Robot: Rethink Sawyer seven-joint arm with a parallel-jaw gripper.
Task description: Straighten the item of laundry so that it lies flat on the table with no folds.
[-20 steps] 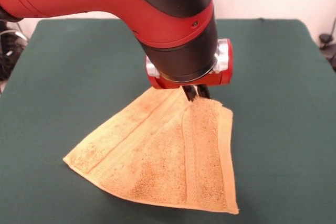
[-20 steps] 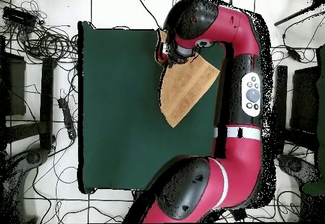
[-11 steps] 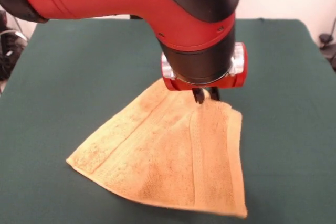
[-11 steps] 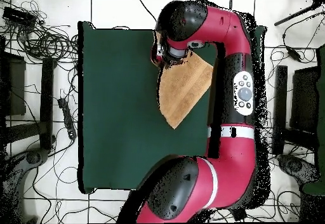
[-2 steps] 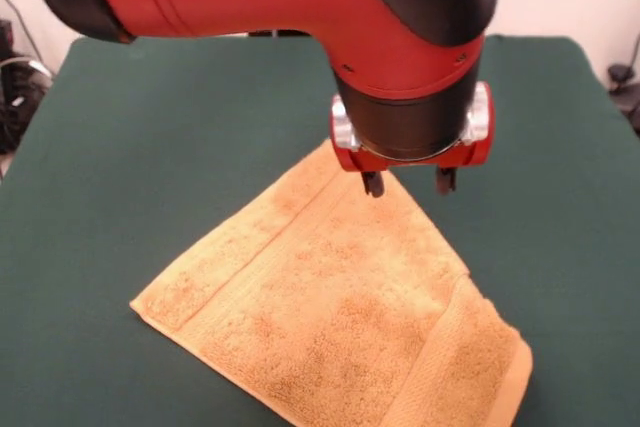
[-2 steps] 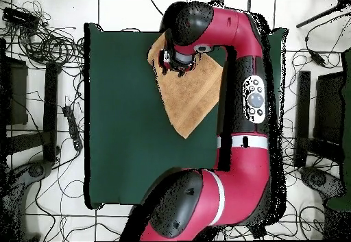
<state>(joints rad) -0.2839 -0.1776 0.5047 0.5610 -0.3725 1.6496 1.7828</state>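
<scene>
The item of laundry (image 5: 330,317), a golden-orange terry towel, lies spread on the green table (image 5: 150,127) near its front edge. A raised ridge runs along its right part, where a strip (image 5: 470,357) looks folded or bunched. My gripper (image 5: 409,183) hangs well above the towel's near right part, open, with nothing between its fingers (image 5: 373,185). In the overhead view the towel (image 6: 188,99) shows as a slanted patch on the table (image 6: 123,116), partly under the arm's wrist and gripper.
The red and black arm (image 6: 240,81) covers the table's right side in the overhead view. Cables and equipment (image 6: 41,40) lie on the floor around the table. The towel's near right corner reaches close to the table's front edge.
The gripper has opened and let go of the towel's corner. The towel has dropped and spread wider to the right in the front view. The arm has shifted right.
</scene>
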